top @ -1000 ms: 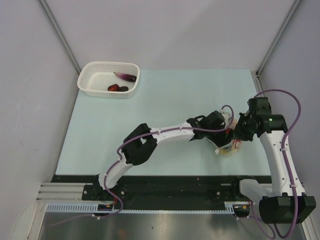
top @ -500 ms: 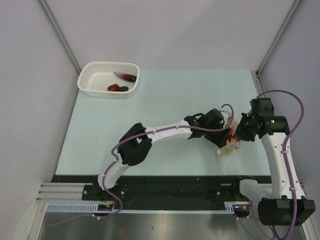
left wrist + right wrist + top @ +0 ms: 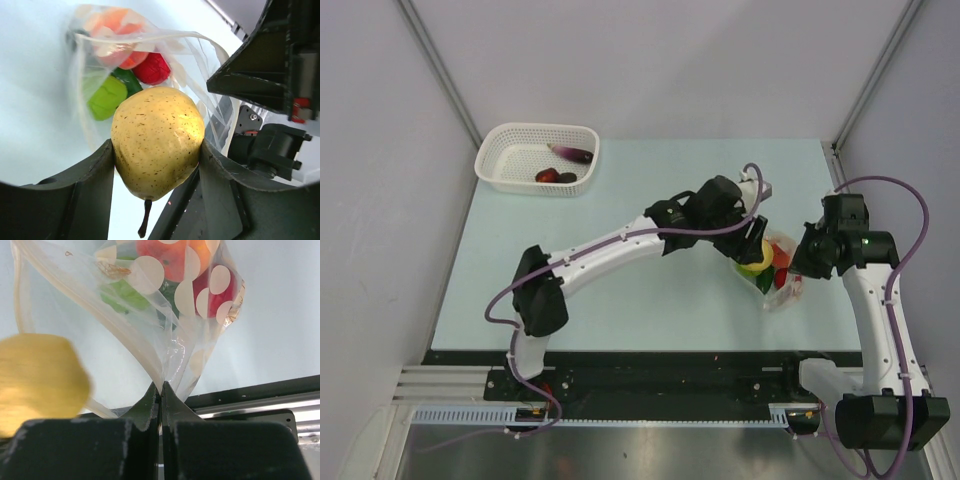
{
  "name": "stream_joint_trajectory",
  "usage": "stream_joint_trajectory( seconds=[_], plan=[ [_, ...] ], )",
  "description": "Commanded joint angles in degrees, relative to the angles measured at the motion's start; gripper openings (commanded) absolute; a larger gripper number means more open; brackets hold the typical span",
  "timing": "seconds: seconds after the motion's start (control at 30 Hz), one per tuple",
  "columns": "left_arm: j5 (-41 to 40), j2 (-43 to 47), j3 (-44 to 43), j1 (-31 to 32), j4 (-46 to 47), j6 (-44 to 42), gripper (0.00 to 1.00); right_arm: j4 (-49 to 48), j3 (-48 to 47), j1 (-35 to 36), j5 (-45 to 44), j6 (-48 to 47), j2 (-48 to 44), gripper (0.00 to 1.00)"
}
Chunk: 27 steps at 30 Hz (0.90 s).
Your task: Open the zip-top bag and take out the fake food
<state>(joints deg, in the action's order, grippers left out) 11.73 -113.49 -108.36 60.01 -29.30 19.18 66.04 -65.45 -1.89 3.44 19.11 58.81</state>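
Bag-emptying scene on a pale table [image 3: 620, 220]. The left gripper [image 3: 156, 170] has its fingers [image 3: 95, 175] clamped on a yellow toy pear [image 3: 156, 135], speckled, with its stem hanging down in the wrist view. The pear sits at the open mouth of the zip-top bag [image 3: 165, 340]. The right gripper [image 3: 160, 390] has its fingers pressed together on a pinch of the bag's clear film.

The bag lies at the table's right side, between the two grippers. Inside it are an orange piece [image 3: 117, 37], a red piece [image 3: 151, 68], a lime-green piece [image 3: 106, 96] and a dark-green piece [image 3: 129, 80].

A white mesh basket [image 3: 495, 165] stands at the far left corner, well apart. It holds a purple eggplant [image 3: 572, 154], a red toy [image 3: 547, 175] and a dark toy [image 3: 566, 178].
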Motion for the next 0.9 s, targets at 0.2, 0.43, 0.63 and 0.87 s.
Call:
stream_joint_trajectory(
  seconds=[0.2, 0.43, 0.63, 0.87],
  plan=[
    [2.78, 11.63, 3.68, -24.63, 0.91, 4.11, 0.00, -3.20, -0.03, -0.13, -0.37, -1.89, 1.93, 0.00],
    [5.58, 6.37, 3.50, -46.10, 6.08, 11.57, 0.00, -3.81, -0.12, -0.31, -0.19, -1.62, 3.33, 0.00],
    [8.49, -9.18, -8.78, -59.82, 7.07, 19.65, 0.07, -4.17, -0.55, -0.39, 0.25, -0.75, 4.74, 0.00],
    [9.55, -21.77, -17.94, -66.16, 6.62, 23.97, 0.21, -4.43, -1.35, -0.39, 0.86, 1.01, 5.62, 0.00]
  ],
)
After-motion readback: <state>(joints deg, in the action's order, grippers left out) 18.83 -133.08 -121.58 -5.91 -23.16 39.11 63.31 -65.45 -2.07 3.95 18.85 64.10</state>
